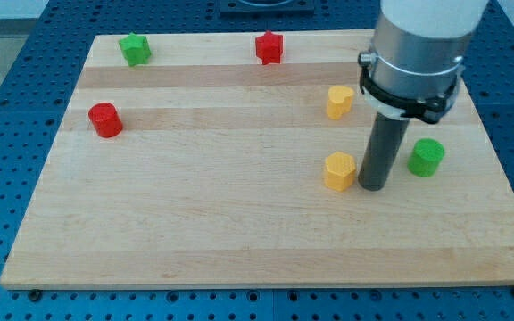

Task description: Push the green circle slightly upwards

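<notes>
The green circle (426,157) sits at the right of the desk (239,232), untouched. The tip (372,187) rests to its left, between it and a yellow block (339,171), so it probably must swing nearer, beneath the circle, to push it farther. The arm has no jaws.

Two yellow blocks (339,101) (339,170), red star (269,47), red cylinder (105,119), green star (135,49).
</notes>
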Tool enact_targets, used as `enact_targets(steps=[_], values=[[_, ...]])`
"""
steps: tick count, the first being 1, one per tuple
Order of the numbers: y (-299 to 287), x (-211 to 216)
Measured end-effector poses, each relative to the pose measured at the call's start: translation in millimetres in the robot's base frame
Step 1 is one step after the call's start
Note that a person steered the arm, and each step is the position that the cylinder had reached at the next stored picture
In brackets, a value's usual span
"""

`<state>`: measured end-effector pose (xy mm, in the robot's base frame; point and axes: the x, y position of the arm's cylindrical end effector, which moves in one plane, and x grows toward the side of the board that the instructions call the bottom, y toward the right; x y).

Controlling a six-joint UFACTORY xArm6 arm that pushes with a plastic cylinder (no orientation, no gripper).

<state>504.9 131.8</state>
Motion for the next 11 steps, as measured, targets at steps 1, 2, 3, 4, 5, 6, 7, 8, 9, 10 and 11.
enact_targets(steps=[1, 2, 3, 4, 5, 6, 7, 8, 9, 10, 11], values=[[22.8, -0.3], [53.8, -0.3], [65.7, -1.6], [65.7, -8.8], [65.7, -20.6], [65.7, -37.1], [65.7, -55.1], [65.7, -64.7], [65.1, -64.7], [47.8, -64.7], [31.4, -64.8]])
